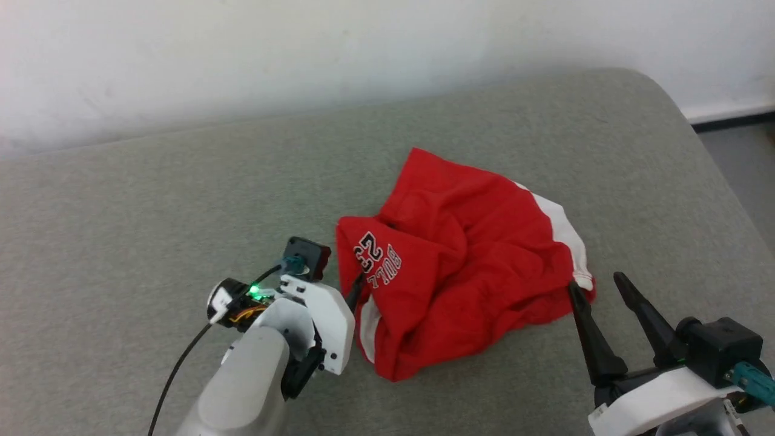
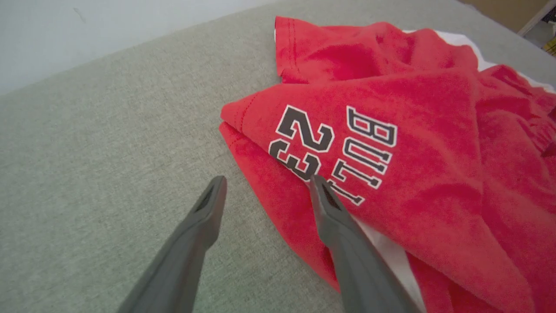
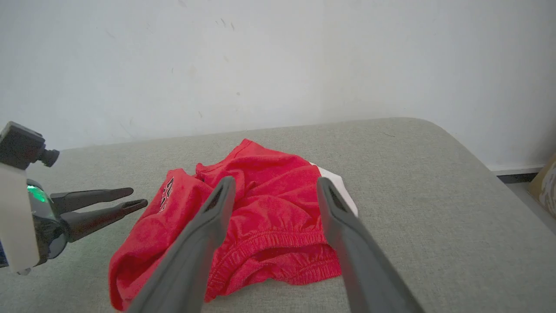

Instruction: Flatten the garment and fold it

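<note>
While the garment (image 1: 460, 260) lies crumpled near the middle of the grey cushion (image 1: 151, 200), slightly toward its right edge, both grippers stand spread and empty. At the heap's left edge the left gripper (image 2: 267, 180) has one finger (image 2: 339, 226) over the "23" print (image 2: 302, 143), the other over bare cushion. At the heap's right edge the right gripper (image 1: 595, 283) sits by the white stripe (image 1: 560, 227), one fingertip (image 1: 575, 297) at the fabric; contact unclear.

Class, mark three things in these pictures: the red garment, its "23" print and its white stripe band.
garment (image 1: 460, 272): head view, on its rumpled red middle.
"23" print (image 2: 300, 144): left wrist view, where the two digits meet.
white stripe band (image 1: 563, 227): head view, midway along the band's right edge.
</note>
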You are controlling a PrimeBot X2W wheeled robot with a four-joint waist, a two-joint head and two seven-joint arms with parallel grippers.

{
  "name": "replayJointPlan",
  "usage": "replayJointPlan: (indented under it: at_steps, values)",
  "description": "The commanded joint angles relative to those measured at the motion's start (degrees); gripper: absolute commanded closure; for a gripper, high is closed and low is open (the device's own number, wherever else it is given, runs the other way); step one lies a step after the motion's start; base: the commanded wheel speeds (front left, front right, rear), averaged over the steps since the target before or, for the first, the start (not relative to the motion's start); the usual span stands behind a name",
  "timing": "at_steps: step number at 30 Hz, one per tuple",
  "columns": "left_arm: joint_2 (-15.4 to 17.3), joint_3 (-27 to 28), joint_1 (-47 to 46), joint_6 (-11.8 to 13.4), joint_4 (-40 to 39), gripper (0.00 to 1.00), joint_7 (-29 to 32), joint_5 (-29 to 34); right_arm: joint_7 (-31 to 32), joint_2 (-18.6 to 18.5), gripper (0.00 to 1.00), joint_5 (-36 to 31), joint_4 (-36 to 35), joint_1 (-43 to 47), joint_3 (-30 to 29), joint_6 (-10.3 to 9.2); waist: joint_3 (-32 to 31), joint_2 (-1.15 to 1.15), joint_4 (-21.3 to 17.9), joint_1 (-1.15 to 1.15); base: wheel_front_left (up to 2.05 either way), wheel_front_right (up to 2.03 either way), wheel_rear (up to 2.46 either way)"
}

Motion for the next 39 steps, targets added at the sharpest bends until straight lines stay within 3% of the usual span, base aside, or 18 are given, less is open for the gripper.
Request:
replayJointPlan:
  at_steps: [1,7,8,10,11,15,18,22,27,33,37,38,39]
  values:
    - [0.5,-1.1,-1.6,-0.6,2.0,0.00,1.4,-0.6,0.0,0.4,0.00,0.0,-0.1,0.6,-0.1,-0.04,2.3,-0.01,-2.9,-0.01,0.00,0.00,0.00]
    - [1.6,-6.8,-4.8,-1.3,10.1,0.00,11.5,-0.9,0.0,0.6,0.00,0.7,0.3,1.0,-0.7,-0.04,2.3,-0.01,-3.4,-0.01,0.00,0.00,0.00]
    - [1.6,-7.6,-5.1,-1.3,11.0,0.18,12.9,-1.3,-0.1,0.6,0.00,0.8,0.3,1.0,-1.1,-0.04,2.3,-0.01,-3.3,-0.01,0.00,0.00,0.00]
    - [1.7,-10.6,-5.6,-1.3,11.7,0.97,15.8,-2.6,-0.3,0.6,0.00,1.6,0.2,0.9,-1.9,-0.04,2.1,-0.01,-2.9,-0.01,0.00,0.00,0.00]
    - [2.0,-11.7,-6.0,-1.4,11.5,1.00,16.0,-3.3,-0.4,0.7,0.00,1.7,0.3,0.8,-2.2,-0.04,2.1,-0.01,-2.7,-0.01,0.00,0.00,0.00]
    - [4.4,-10.2,-6.5,-1.0,8.7,1.00,11.4,-5.6,-0.8,0.7,0.00,2.6,1.0,0.8,-2.5,-0.04,1.1,-0.01,-1.5,-0.01,0.00,0.00,0.00]
    - [6.5,-6.9,-4.4,1.7,4.4,1.00,7.1,-7.1,-0.9,0.7,0.00,2.9,1.6,1.5,-2.8,-0.04,-0.2,-0.01,-0.3,-0.01,0.00,0.00,0.00]
    - [9.6,-2.2,1.9,6.3,-4.6,1.00,4.4,-9.5,-1.0,0.7,0.00,3.5,1.9,2.8,-3.5,-0.04,-2.1,-0.01,2.3,-0.01,0.00,0.00,0.00]
    - [12.5,3.2,15.3,13.3,-18.5,1.00,5.5,-12.8,-0.9,0.7,0.00,3.8,2.0,3.8,-3.5,-0.04,-3.4,-0.01,5.5,-0.01,0.00,0.00,0.00]
    - [12.2,8.3,33.6,22.3,-32.3,1.00,6.9,-16.1,-0.5,0.7,0.00,3.8,1.9,4.1,-3.7,-0.04,-3.3,-0.01,8.2,-0.01,0.00,0.00,0.00]
    - [12.0,9.5,40.7,24.6,-35.8,1.00,7.1,-17.3,0.1,0.7,0.00,3.6,1.9,4.3,-3.8,-0.04,-3.0,-0.01,9.5,-0.01,0.00,0.00,0.00]
    - [11.7,9.5,41.3,24.7,-36.2,0.71,7.0,-17.5,0.4,0.7,0.00,3.5,2.0,4.3,-3.6,-0.04,-3.0,-0.01,9.7,-0.01,0.00,0.00,0.00]
    - [11.1,9.5,41.5,24.5,-36.7,0.11,6.6,-18.0,0.7,0.7,0.00,3.4,2.1,4.4,-3.4,-0.04,-3.1,-0.01,10.0,-0.01,0.00,0.00,0.00]
